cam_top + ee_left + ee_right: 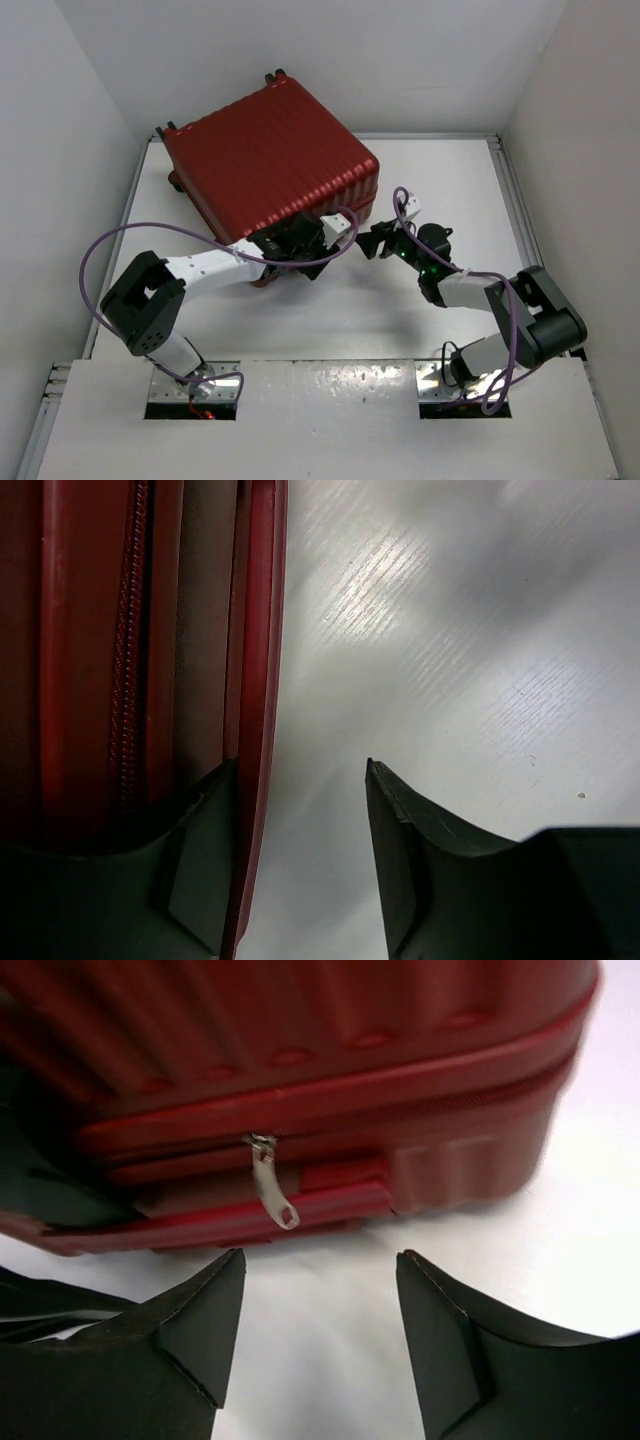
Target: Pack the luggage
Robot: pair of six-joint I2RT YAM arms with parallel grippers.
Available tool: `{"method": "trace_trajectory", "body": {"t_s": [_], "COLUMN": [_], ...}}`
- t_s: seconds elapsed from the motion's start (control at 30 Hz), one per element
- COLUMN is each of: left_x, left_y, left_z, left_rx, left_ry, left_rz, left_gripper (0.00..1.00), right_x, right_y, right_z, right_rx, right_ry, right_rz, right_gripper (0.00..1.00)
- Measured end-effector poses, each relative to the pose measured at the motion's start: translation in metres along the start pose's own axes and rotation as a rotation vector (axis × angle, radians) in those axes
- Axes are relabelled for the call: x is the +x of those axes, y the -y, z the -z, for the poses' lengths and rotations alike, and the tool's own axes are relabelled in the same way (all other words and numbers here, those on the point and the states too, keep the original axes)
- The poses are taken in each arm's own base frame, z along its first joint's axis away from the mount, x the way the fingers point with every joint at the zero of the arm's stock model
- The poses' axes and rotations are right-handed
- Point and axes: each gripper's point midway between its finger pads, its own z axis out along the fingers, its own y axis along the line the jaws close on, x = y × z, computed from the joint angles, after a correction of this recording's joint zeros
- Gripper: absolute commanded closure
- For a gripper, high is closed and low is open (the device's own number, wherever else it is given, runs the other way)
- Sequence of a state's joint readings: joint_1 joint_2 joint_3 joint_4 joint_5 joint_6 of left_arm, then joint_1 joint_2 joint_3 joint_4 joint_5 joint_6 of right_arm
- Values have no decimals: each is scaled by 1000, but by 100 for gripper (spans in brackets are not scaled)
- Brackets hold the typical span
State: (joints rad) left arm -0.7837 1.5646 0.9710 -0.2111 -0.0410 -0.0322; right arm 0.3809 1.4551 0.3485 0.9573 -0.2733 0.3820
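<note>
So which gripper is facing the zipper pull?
The right gripper: the silver zipper pull on the luggage hangs ahead of its open jaws. The left gripper sees only the zipper seam, no pull.

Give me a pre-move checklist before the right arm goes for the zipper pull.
1. Luggage shut, both shells together: ok.
2. Zipper pull visible and hanging free on the side facing the right gripper: ok.
3. Right gripper open, nothing between its fingers: ok.
4. Pull lined up with the gap: ok, though it sits slightly left of centre in the right wrist view.
5. Left gripper open at the luggage's seam edge; whether it braces the case firmly: cannot tell.
6. Zipper run closed all the way round: cannot tell, only short stretches show.
</note>
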Motion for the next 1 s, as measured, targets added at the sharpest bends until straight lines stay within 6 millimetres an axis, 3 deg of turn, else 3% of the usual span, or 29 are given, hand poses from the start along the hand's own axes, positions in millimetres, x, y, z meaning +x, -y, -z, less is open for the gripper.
{"method": "trace_trajectory", "body": {"t_s": [0.3,0.7,1.0], "left_x": [0,-1,-1], "left_y": [0,0,-1], "left_z": [0,0,0], "left_rx": [-1,-1,1], "left_ry": [1,3,9], "left_rz": [3,8,12], "left_gripper": [45,45,45], "right_x": [-4,2,1], "right_y": [-25,-19,-10], "right_z": [-14,-41,-60], "right_rx": [-96,-93,-70], "right_ry": [10,-16,-16], "right_rz": [-5,-21,-34], "right_gripper": [36,36,58]}}
